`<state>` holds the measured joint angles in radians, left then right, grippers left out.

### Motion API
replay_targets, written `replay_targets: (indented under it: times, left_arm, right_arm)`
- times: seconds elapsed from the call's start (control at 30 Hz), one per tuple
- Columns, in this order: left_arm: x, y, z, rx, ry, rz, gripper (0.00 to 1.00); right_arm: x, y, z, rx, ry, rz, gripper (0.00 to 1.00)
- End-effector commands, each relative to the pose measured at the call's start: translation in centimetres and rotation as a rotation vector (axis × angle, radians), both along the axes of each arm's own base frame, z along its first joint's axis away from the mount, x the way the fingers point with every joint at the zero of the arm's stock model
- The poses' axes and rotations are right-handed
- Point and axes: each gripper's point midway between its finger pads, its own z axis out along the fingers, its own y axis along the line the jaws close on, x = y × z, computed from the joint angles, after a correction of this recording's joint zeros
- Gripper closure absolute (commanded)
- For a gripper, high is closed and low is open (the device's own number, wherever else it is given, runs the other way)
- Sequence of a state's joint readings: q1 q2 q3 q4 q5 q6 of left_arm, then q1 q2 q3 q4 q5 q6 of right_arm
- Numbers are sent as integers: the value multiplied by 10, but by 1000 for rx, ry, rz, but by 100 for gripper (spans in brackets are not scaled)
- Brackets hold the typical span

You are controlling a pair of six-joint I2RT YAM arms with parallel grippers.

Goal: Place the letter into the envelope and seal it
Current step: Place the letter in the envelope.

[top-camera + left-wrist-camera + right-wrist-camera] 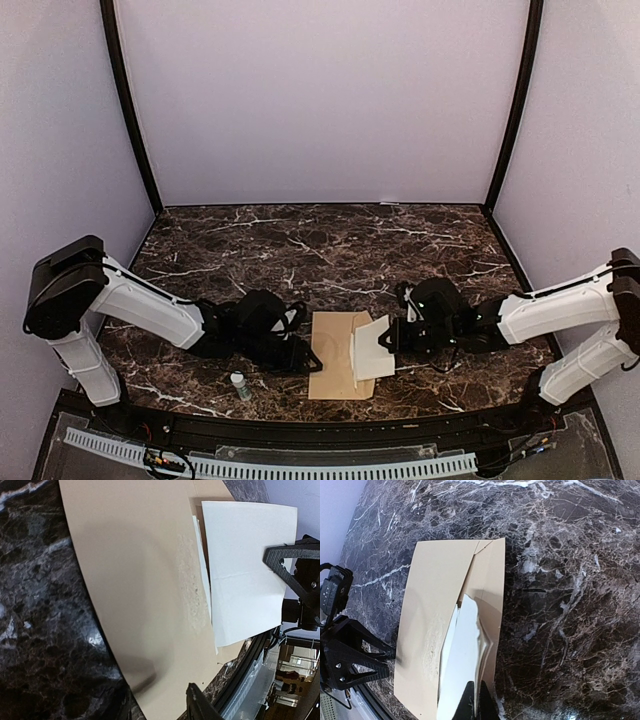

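Note:
The tan envelope (333, 360) lies flat on the marble between my two arms, its flap (430, 605) folded open toward the right. My right gripper (386, 343) is shut on the folded white letter (372, 348). In the right wrist view its fingertips (479, 702) pinch the near end of the letter (462, 655). The sheet's long edge sits at the envelope's mouth and seems tucked under the pocket panel (492, 590). My left gripper (162, 707) is low at the envelope's left edge, jaws apart, with that edge (135, 590) lying between them. The letter (245, 565) is beyond it.
A small bottle with a white cap (240, 385) stands near the front edge, left of the envelope. Dark marble tabletop (330, 250) stretches behind the arms to the pale back wall. A black rail (300, 425) runs along the near edge.

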<state>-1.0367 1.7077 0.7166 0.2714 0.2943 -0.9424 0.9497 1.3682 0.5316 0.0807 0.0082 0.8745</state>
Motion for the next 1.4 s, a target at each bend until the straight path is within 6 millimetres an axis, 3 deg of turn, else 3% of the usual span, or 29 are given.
replay_targets:
  times: [0.0,0.87,1.37]
  left_arm:
    - [-3,0,-3,-16,19,-8,64]
    - [-5,-6,-2,-40,35,-20,67]
    - [-7,-9,0,-66,45,-27,69]
  right_arm:
    - [4,4,0,3,-10,0,100]
    - [-5,15,-12,27,35,26,100]
    - [-10,40,-14,45,46,72,100]
